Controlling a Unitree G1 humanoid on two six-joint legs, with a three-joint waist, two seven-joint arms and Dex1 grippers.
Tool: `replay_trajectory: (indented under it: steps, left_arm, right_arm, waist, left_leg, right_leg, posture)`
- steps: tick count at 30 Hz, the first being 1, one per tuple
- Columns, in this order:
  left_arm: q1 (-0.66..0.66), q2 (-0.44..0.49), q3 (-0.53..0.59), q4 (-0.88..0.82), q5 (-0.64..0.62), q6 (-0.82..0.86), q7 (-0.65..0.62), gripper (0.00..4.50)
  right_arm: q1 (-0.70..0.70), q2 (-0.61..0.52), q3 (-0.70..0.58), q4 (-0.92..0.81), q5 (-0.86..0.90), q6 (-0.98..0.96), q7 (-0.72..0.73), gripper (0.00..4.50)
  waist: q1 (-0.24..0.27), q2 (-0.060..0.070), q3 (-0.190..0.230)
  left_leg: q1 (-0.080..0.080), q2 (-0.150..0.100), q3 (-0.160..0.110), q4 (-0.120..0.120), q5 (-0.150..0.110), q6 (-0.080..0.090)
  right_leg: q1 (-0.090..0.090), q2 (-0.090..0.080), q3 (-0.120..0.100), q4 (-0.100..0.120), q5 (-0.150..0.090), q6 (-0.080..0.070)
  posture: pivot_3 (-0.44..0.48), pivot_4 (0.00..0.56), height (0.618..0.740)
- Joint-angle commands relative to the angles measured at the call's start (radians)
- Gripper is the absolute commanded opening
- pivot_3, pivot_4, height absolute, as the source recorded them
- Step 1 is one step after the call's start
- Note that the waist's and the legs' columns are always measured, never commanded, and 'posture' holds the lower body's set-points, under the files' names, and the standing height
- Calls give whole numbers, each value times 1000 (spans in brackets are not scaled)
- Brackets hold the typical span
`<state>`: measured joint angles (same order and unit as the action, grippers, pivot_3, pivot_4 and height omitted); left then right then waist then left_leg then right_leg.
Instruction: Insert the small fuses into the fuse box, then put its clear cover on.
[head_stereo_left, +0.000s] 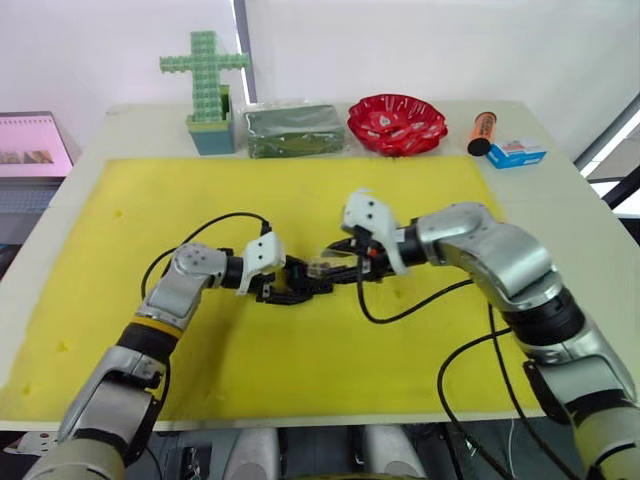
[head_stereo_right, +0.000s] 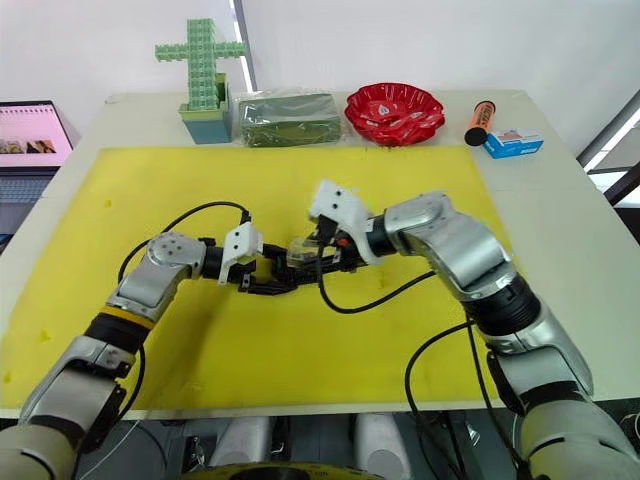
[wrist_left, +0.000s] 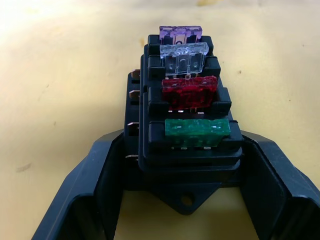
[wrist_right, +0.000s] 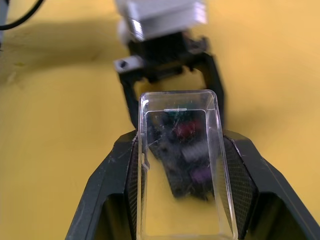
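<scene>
Both grippers met mid-frame on the yellow mat (head_stereo_left: 400, 340); the left gripper (head_stereo_left: 300, 283) clamped the fuse box (wrist_left: 182, 135), four fuses (wrist_left: 189, 91) seated. Just above it, the right gripper (wrist_right: 182, 200) pinched the clear cover (wrist_right: 180, 165).

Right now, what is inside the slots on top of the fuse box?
Four small fuses sit in the fuse box: purple, clear, red, green. Their lower parts are hidden in the slots.

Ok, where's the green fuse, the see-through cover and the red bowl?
green fuse (wrist_left: 197, 133), left wrist view, its flat front face.
clear cover (wrist_right: 181, 165), right wrist view, its top panel.
red bowl (head_stereo_left: 432, 129), left eye view, its right rim.
</scene>
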<state>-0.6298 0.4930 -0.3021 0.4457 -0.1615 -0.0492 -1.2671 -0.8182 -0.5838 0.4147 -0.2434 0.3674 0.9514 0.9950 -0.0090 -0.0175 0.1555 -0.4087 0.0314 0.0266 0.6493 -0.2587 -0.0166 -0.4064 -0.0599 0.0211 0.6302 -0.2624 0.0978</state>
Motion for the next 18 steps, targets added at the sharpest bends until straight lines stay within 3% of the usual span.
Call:
replay_trajectory:
  steps: [1, 18]
  left_arm:
    - [-26, -17, -13, 71, 32, -62, -40, 2832]
    - [-37, -26, 5, 128, 59, -112, -55, 2832]
  right_arm:
    - [-42, 20, 17, 10, -23, -37, 6, 1819]
    - [-60, 69, 93, 136, -126, -121, 32, 1819]
  waist:
    - [1, 0, 0]
    - [0, 0, 0]
  left_leg:
    - [0, 0, 0, 0, 0, 0]
    - [0, 0, -1, 1, 0, 0]
  right_leg:
    - [0, 0, 0, 0, 0, 0]
    - [1, 0, 0, 1, 0, 0]
  posture:
    - [0, 150, 740]
    - [0, 150, 740]
